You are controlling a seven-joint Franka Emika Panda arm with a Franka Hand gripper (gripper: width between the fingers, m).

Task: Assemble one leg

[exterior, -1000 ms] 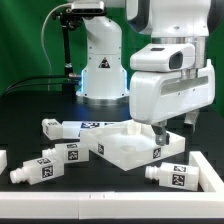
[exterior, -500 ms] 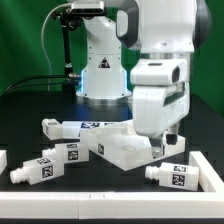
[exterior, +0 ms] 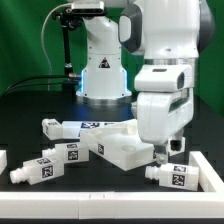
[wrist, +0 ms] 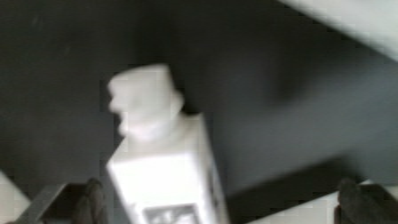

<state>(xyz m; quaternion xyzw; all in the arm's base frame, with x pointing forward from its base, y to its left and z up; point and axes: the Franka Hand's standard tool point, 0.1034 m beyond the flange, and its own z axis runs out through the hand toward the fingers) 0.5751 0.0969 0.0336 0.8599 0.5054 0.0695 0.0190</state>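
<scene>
One leg (exterior: 172, 177) lies flat at the exterior view's lower right, long axis sideways, stub pointing left; the end effector (exterior: 168, 150) above it is released, spread wide.

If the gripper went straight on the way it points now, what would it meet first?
Probably the leg. The wrist view shows it lying between the gripper's open fingers, close to one of them. Depth is unclear, so that finger might touch it before the table.
</scene>
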